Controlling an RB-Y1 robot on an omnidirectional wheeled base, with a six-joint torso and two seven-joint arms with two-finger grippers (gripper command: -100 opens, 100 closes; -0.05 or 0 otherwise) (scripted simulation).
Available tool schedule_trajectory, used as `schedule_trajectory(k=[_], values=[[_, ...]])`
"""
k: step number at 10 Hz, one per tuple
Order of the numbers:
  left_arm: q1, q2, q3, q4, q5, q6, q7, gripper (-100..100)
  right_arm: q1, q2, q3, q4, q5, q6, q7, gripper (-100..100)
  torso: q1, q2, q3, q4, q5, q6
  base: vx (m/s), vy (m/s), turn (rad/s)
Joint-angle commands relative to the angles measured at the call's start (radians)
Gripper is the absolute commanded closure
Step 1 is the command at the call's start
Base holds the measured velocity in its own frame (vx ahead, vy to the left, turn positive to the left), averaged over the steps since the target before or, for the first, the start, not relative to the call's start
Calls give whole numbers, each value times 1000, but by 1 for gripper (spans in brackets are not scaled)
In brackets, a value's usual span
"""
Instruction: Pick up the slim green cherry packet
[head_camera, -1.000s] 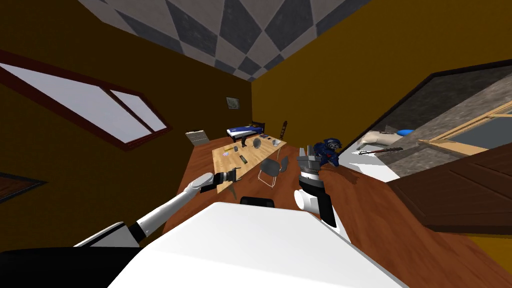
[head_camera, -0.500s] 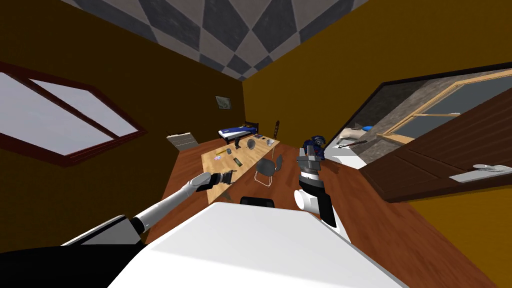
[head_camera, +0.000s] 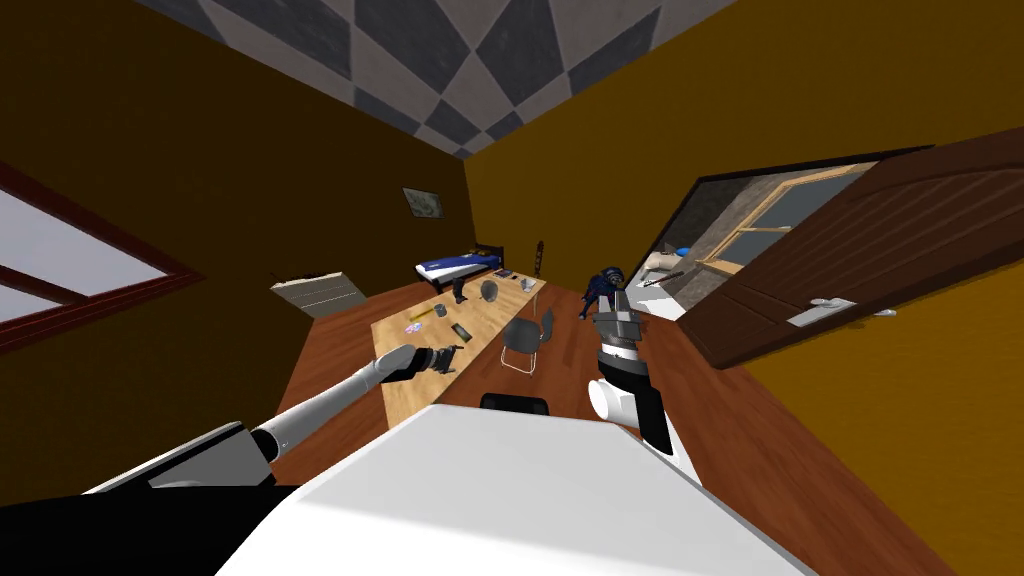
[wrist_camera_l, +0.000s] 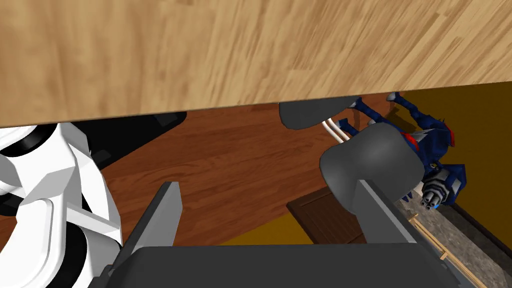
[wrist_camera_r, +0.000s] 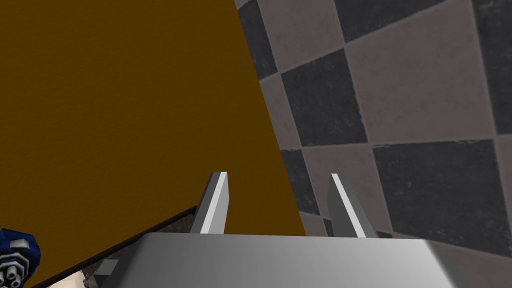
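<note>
Wood table (head_camera: 490, 312) runs long, near to far, ahead-left. Grey chair (head_camera: 527, 335) sits at its right side.

We judge step as reach, not yet grasp. Carry hand farther along table, turn blades down across packet's narrow width, stay off chair back, descend straight.

Left arm stretched forward, low over table's near end. Left gripper (head_camera: 447, 357) has fingers wide apart, empty. Right gripper (head_camera: 618, 322) raised near chest, blades parted, nothing between.

Slim dark-green packet (head_camera: 461, 330) lies flat on tabletop, just beyond left gripper.
</note>
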Motion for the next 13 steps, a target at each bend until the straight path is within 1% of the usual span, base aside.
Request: schedule_trajectory(k=[1,2,3,4,5,6,7,8,9,11,12,13], values=[[-5,12,0,39,-23,-15,-16,-100,0,0,0,0,0,0,0,0,0,0,0,0,0,0,76,-8,-155],[-14,29,-7,86,-65,-29,-31,-100,0,0,0,0,0,0,0,0,1,0,0,0,0,-1,102,-2,-272],[-14,29,-7,86,-69,-29,-31,-100,0,0,0,0,0,0,0,0,1,-1,-1,0,0,-1,81,8,-158],[-22,44,-15,127,-107,-42,-45,-100,0,0,0,0,0,0,0,0,1,0,0,0,0,-1,87,-8,-270],[-22,44,-15,131,-113,-42,-45,-100,0,0,0,0,0,0,0,0,1,-1,0,0,0,-1,75,1,-156],[-28,56,-21,175,-152,-55,-57,-100,0,0,0,0,0,0,0,0,1,0,0,0,0,-1,84,-3,-240],[-28,56,-21,175,-154,-55,-57,-100,0,0,0,0,0,0,0,0,0,0,0,0,0,-1,78,3,-168],[-33,66,-27,205,-193,-67,-67,-100,0,0,0,0,0,0,0,0,1,0,0,0,0,-1,86,8,-303],[-33,66,-27,216,-193,-67,-67,-100,0,0,0,0,0,0,0,0,1,-1,0,0,0,-1,69,10,-130],[-39,81,-39,287,-259,-89,-84,-100,0,0,0,0,0,0,0,0,0,-1,0,0,0,-1,110,-1,-277],[-39,81,-39,292,-260,-89,-84,-100,0,0,0,0,0,0,0,0,0,-2,-1,-1,0,-1,91,17,-139],[-39,86,-44,325,-288,-99,-90,-100,0,0,0,0,0,0,0,0,1,-1,-1,-1,0,-2,77,25,-217]])
